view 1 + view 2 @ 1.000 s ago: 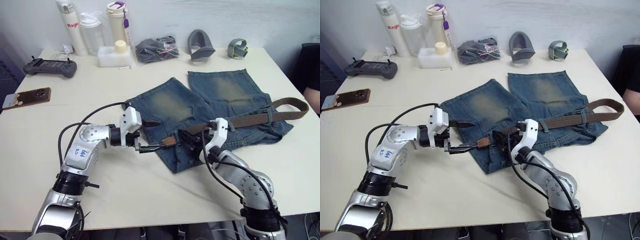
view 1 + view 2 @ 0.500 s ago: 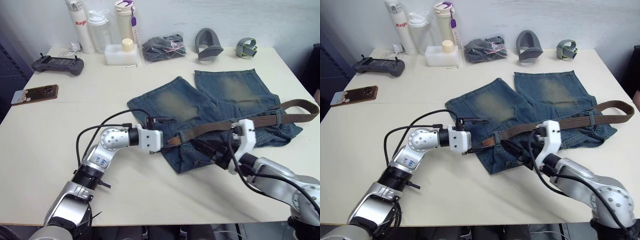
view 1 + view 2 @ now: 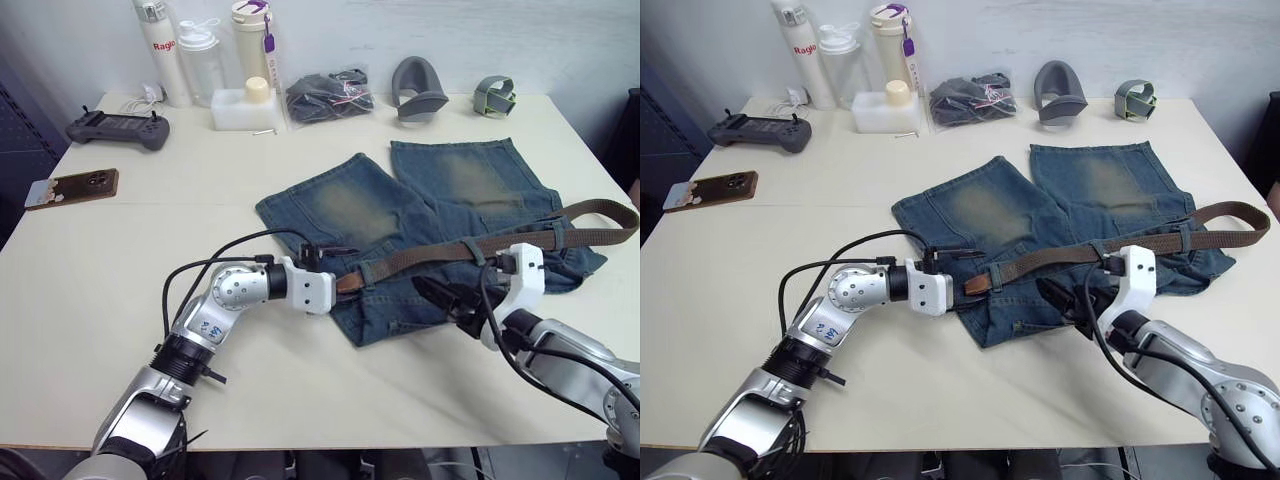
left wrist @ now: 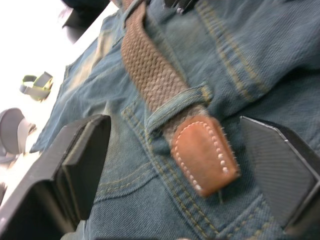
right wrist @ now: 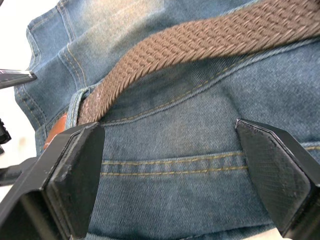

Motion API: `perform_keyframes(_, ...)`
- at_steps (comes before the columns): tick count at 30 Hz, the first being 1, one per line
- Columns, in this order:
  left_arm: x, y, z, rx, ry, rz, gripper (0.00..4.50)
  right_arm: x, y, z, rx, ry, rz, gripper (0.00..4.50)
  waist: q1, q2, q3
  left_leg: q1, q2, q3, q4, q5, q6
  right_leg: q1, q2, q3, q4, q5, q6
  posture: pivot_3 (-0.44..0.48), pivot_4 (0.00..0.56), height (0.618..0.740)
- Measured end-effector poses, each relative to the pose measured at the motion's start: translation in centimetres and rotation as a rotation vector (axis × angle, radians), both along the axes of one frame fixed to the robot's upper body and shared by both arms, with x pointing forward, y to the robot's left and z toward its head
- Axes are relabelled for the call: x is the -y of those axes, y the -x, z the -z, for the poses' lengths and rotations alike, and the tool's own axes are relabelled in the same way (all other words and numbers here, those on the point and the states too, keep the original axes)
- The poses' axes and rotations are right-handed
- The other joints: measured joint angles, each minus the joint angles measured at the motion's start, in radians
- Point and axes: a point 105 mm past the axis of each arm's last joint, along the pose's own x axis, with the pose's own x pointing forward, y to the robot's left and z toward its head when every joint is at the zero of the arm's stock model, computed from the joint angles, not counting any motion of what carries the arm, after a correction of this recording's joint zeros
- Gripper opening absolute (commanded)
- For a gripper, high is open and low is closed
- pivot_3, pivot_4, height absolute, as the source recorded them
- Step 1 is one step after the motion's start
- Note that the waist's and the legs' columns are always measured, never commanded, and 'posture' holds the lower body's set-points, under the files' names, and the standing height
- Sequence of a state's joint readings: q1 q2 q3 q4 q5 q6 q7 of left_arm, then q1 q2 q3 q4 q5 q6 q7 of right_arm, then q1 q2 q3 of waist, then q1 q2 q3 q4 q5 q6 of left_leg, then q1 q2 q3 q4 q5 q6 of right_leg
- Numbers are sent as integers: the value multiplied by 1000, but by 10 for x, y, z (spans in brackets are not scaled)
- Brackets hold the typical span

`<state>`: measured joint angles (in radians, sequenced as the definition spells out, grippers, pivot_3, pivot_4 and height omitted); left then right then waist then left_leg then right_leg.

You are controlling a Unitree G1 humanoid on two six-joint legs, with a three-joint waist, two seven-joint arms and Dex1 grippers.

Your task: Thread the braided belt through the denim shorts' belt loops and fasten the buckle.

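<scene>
Cream tabletop [image 3: 120,250] is covered mid-way by the denim shorts [image 3: 400,215]. Along the waistband the braided belt [image 3: 450,252] is laid, its tan tip passed under a belt loop [image 4: 172,107]. Both left hand [image 4: 170,165] and right hand [image 5: 170,165] are spread.

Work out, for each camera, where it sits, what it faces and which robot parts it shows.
Head, both eyes: forward and down on denim shorts; both arms show.
Left wrist: along the open left tool at the braided belt's tan tip poking through a belt loop.
Right wrist: along the open right tool at the waistband.
Shared: belt, shorts.
</scene>
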<state>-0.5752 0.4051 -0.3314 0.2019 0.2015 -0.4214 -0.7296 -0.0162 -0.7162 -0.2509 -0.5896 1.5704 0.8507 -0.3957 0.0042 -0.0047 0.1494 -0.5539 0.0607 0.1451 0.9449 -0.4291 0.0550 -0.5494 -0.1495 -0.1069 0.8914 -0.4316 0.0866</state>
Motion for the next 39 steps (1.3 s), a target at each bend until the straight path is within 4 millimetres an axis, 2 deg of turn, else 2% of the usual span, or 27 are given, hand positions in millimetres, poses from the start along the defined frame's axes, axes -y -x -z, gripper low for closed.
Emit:
perform_keyframes(6,-3,1,7,-50,-29,-19,156,10,-2,-6,16,67,20,4500,0,1,0,0,0,0,0,0,0,0,0,0,0,0,0,0,150,648)
perform_keyframes(7,-2,1,5,-44,-27,-17,68,14,-2,-9,26,83,27,4500,2,1,0,0,0,0,0,0,0,0,0,0,0,0,0,0,150,648)
perform_keyframes(9,-2,1,6,-50,-29,-19,68,25,-3,-15,49,137,39,4500,4,1,0,1,0,0,0,0,0,1,0,0,-1,0,0,0,150,648)
perform_keyframes(12,-3,1,6,-58,-31,-23,68,52,-7,-24,81,274,89,4500,10,1,0,2,0,0,0,0,0,2,1,-1,-1,0,0,0,150,648)
perform_keyframes(15,-3,0,7,-68,-29,-28,68,83,-11,-19,69,431,151,4500,13,1,0,3,0,1,-1,0,0,2,1,-1,-2,0,1,0,150,648)
perform_keyframes(17,-3,-1,6,-85,-20,-40,68,96,-16,-15,67,475,178,4500,16,1,0,4,0,2,-1,0,0,2,1,-1,-2,0,1,0,150,648)
perform_keyframes(20,-3,-2,5,-99,-12,-50,0,103,-24,-8,69,489,197,3642,16,1,0,4,0,2,-1,0,0,2,1,-1,-2,1,1,0,150,648)
perform_keyframes(25,-6,-2,2,-109,-6,-66,0,113,-35,3,59,525,221,1564,16,2,0,4,0,2,-2,0,0,2,1,-1,-2,1,1,0,150,648)
perform_keyframes(28,-9,-1,3,-117,-4,-75,0,114,-40,11,49,520,229,82,16,2,0,4,0,2,-1,0,0,2,1,0,-1,1,1,0,150,648)
perform_keyframes(33,-24,-1,-3,-135,-6,-103,0,114,-47,21,25,524,228,82,12,1,0,5,1,2,-1,0,0,3,1,0,-2,0,1,0,150,648)
perform_keyframes(39,-79,3,-2,-204,-39,-201,0,110,-52,22,27,517,200,82,-7,0,-1,7,2,1,-2,0,0,5,1,1,-2,-1,-2,0,150,648)
